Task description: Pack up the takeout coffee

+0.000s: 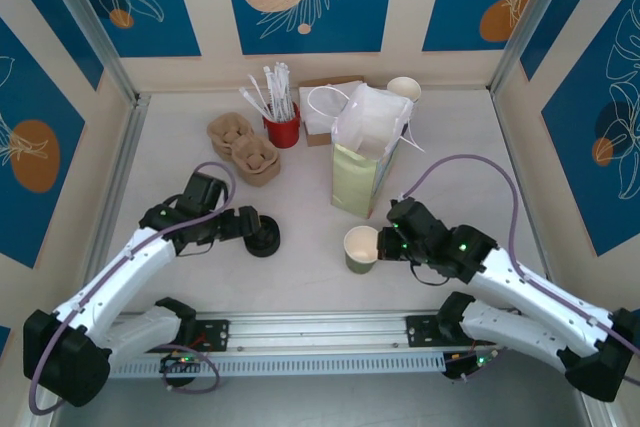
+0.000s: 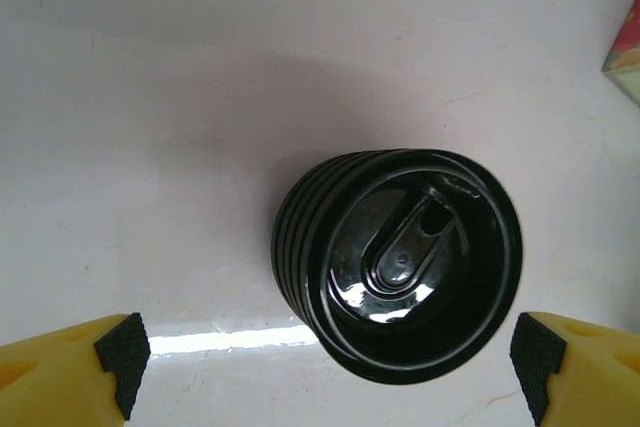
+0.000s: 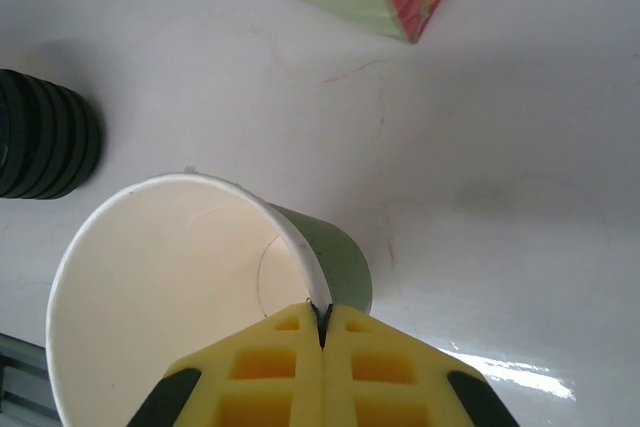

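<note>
Top external view is showing the takeout coffee cup (image 1: 361, 248) standing unlidded, near of the green paper bag (image 1: 357, 179), not yet packed. Left wrist view is showing the left gripper (image 2: 328, 362) spread wide, its pads flanking the stack of black lids (image 2: 400, 262) without touching it. Right wrist view is showing the right gripper (image 3: 322, 322) pinching the cup's rim. By my judgement, lidding and bagging are both remaining.

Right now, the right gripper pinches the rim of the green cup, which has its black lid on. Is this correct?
No. The right gripper pinches the rim, but the green cup has no lid: the right wrist view shows its open inside.
</note>
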Action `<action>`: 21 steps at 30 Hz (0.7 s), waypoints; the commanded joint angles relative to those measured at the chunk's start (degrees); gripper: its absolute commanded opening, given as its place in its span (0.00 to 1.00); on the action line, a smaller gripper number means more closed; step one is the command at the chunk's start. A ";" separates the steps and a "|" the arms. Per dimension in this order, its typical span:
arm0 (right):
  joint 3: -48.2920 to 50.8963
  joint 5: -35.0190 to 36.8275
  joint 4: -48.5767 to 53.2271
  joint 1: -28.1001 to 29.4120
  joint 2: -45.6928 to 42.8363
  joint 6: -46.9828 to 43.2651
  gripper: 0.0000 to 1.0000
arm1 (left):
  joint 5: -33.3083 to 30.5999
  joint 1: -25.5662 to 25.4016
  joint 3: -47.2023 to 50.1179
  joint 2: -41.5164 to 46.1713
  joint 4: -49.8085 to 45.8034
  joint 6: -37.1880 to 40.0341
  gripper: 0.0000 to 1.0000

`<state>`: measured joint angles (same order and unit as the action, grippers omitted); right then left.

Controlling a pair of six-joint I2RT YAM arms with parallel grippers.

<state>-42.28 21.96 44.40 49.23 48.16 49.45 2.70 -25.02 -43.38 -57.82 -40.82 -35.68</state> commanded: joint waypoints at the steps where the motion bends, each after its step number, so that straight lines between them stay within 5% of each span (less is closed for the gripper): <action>1: -0.02 4.05 -6.20 3.00 3.33 3.06 0.02 | -0.85 -0.73 2.08 0.00 3.91 -1.27 0.94; 21: -6.60 6.22 -12.13 6.49 18.41 2.89 0.05 | -3.14 -3.72 1.90 -7.72 6.62 3.85 0.59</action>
<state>-47.29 26.87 33.41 55.18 66.22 51.62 0.99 -27.81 -40.69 -64.93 -34.68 -33.41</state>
